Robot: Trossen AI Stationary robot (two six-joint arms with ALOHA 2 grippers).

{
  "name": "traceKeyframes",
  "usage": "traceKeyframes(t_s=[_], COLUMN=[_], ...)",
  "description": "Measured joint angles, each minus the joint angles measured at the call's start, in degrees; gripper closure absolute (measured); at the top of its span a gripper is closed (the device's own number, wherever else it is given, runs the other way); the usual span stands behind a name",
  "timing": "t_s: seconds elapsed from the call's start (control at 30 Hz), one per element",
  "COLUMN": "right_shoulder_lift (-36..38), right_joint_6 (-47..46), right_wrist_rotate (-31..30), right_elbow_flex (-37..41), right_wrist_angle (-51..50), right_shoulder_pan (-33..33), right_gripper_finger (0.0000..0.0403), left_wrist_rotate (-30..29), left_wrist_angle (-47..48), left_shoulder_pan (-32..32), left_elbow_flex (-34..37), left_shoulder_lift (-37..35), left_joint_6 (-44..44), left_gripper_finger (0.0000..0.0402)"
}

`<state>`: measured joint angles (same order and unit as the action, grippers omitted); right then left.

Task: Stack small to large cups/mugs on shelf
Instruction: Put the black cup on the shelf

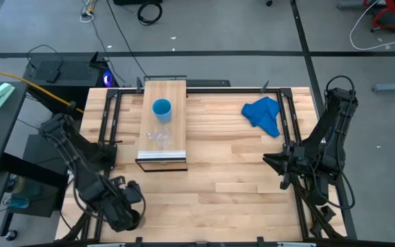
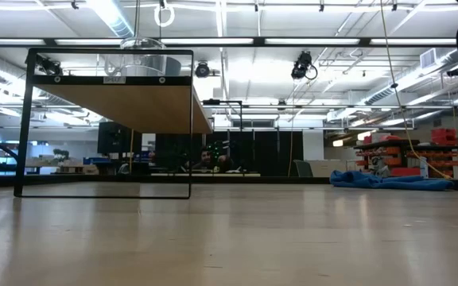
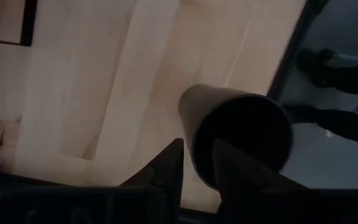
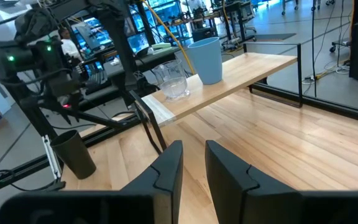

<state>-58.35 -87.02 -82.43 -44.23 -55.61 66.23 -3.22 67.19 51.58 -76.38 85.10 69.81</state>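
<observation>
Since the black cup [image 3: 238,134] stands below the left jaws [image 3: 196,163], with both fingers still above the rim, what the next move turns on is how that cup lies relative to the shelf [image 1: 177,96]. In the right wrist view the black cup stands upright on the counter [image 1: 238,171] at its near left corner, its long axis vertical and mouth up. From the left jaws the shelf lies ahead and a little toward the centre of the counter, well apart. The left jaws are part open above the cup; the left arm is plainly the nearer one to both cup and shelf.

On the shelf stand two things, each apart from the other: the blue cup [image 1: 161,110] farther from the left jaws, and the clear glass cup [image 1: 158,136] nearer them, close to the shelf's pale front edge. Both look upright and open-mouthed, and nothing shows inside either. Neither is nested in the other, so by my reading the stacking has not begun.

The right jaws [image 4: 193,163] hang over the counter's right side, well away from the shelf, fingers slightly apart and holding nothing. A blue cloth [image 1: 264,114] lies ahead of them, near the far edge of the counter.
</observation>
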Motion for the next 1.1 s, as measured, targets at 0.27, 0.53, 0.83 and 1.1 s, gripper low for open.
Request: traceKeyframes(t_s=[0.27,0.53,0.83,1.1], right_shoulder_lift=[0.00,0.00,0.00,0.00], right_joint_6=[0.00,0.01,0.00,0.00], right_wrist_rotate=[0.00,0.00,0.00,0.00], right_elbow_flex=[0.02,0.00,0.00,0.00], right_wrist_angle=[0.00,0.02,0.00,0.01], right_shoulder_pan=[0.00,0.01,0.01,0.01], right_gripper_finger=[0.0328,0.0328,0.0328,0.0328], left_wrist_rotate=[1.54,1.90,0.42,0.44], left_wrist_angle=[0.08,0.14,0.12,0.06], left_shoulder_pan=[0.18,1.46,1.31,1.41], left_elbow_flex=[0.00,0.00,0.00,0.00], left_shoulder_lift=[3.04,3.08,3.08,3.08], left_joint_6=[-3.35,-6.05,-8.15,-8.14], left_gripper_finger=[0.0301,0.0302,0.0299,0.0296])
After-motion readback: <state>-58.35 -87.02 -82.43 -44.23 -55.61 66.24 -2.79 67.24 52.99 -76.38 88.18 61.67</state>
